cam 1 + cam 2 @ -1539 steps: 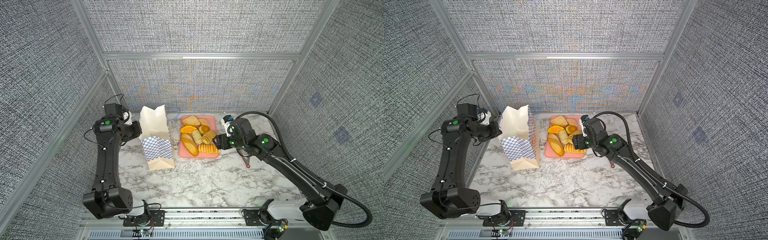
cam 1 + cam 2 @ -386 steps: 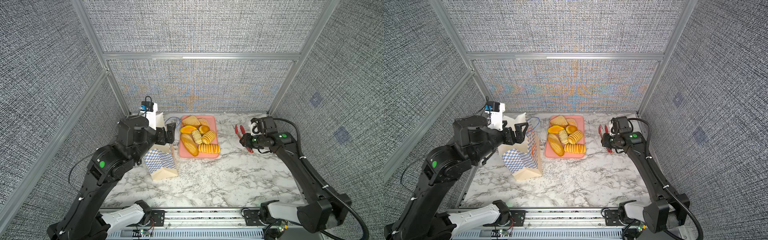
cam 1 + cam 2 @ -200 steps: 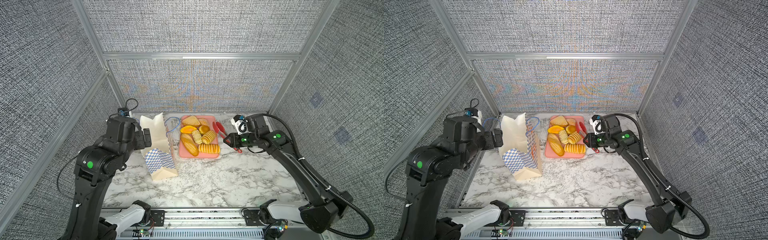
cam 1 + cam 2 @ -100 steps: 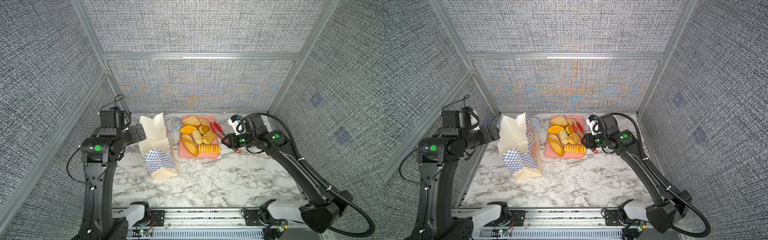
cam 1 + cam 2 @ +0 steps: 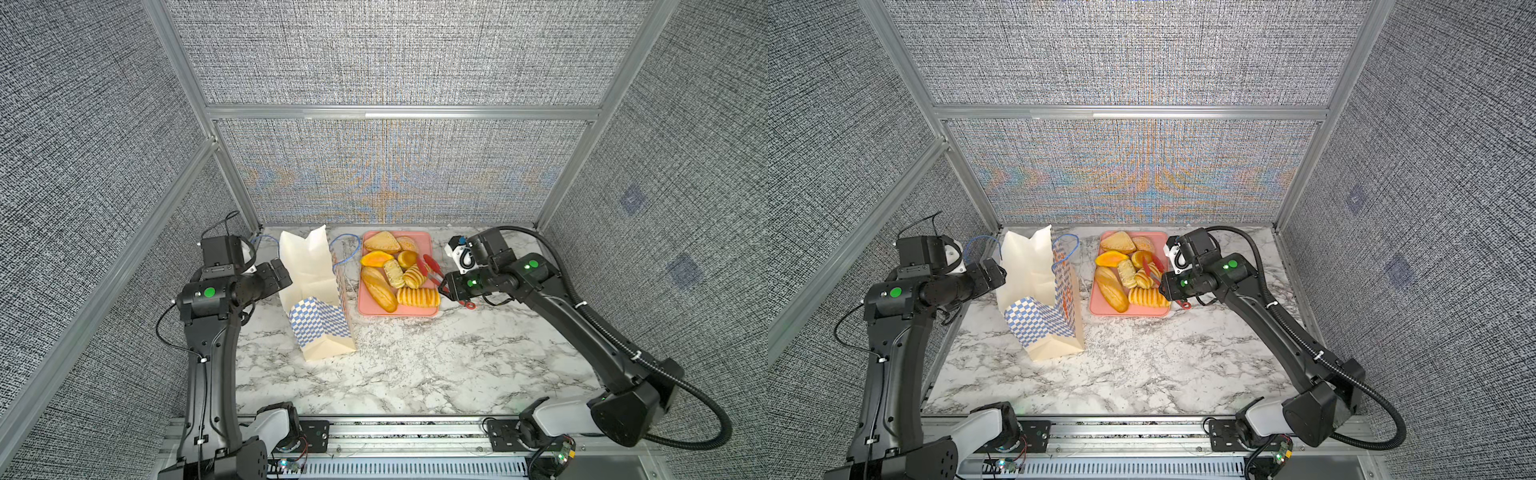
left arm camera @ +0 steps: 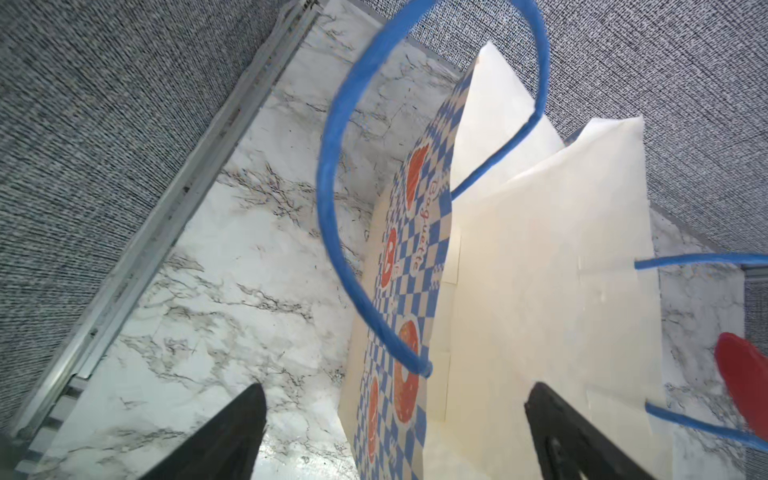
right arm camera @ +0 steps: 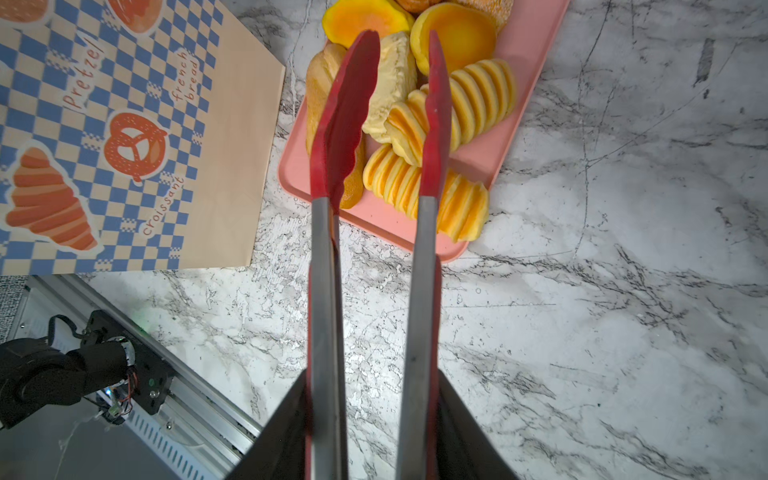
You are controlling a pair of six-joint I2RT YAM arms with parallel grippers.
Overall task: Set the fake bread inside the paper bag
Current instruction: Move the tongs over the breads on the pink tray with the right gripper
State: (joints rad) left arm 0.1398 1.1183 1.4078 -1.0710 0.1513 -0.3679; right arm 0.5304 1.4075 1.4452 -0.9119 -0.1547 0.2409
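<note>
Right now the right gripper point(image 5: 451, 287) clamps the red tongs point(image 7: 345, 104). Their blades are parted and pinch nothing. They reach toward ten o'clock over the fake bread point(image 5: 378, 289) on the pink tray point(image 5: 428, 243). The paper bag point(image 5: 309, 270) stands farther off at nine o'clock, with the left gripper point(image 5: 279, 272) gaping and empty beside it.

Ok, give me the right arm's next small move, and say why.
Probably lower the red tongs until their open tips straddle the pale roll on the pink tray. The right gripper is shut on the tongs, the tips grip nothing yet, and the paper bag stands open beside the tray.
</note>
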